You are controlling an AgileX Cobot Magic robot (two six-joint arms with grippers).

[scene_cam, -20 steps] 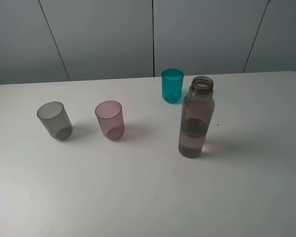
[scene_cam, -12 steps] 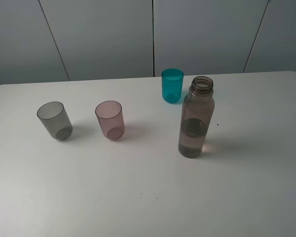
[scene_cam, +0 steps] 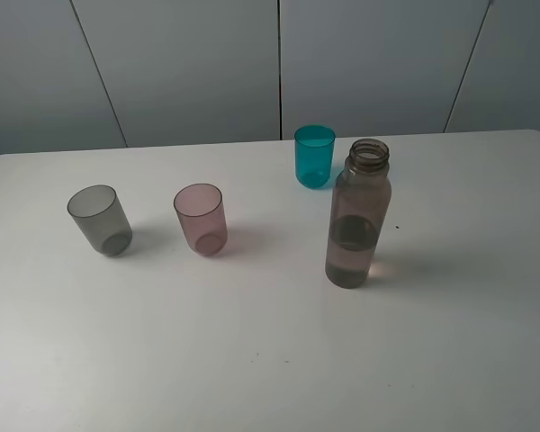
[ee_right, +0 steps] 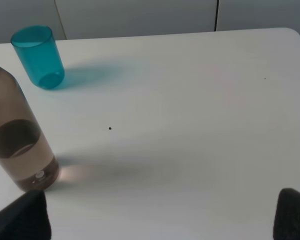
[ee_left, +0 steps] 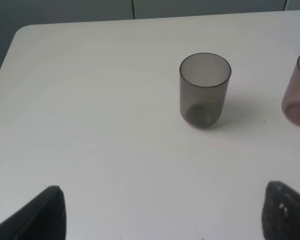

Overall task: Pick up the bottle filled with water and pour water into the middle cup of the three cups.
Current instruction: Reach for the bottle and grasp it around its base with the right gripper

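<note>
On the white table [scene_cam: 252, 351] stands the bottle [scene_cam: 358, 220]. It is upright and has no cap. It is smoky brown and see-through, and the water in it comes up to about the middle. It stands a bit to the right of the middle of the table in the high view.

Far to the left of the bottle is the pink cup [scene_cam: 201, 219], the middle cup. It stands upright with its mouth up, and I cannot tell if there is anything in it. Left of it, a little way off, is the grey cup [scene_cam: 100, 220]. The teal cup [scene_cam: 315, 156] stands behind the bottle, near it but not touching. There is a tiny dark speck [scene_cam: 397, 227] on the table to the right of the bottle.

My left gripper [ee_left: 162, 216] is open wide and has nothing in it. I can see only its two dark fingertips [ee_left: 40, 217] high over the table. The grey cup is in front of it, and the pink cup shows at the edge of that view.

My right gripper [ee_right: 157, 218] is open wide too and holds nothing. The bottle is in front of it and off to one side, not between its fingertips [ee_right: 292, 216]. Neither of my grippers shows in the high view.
</note>
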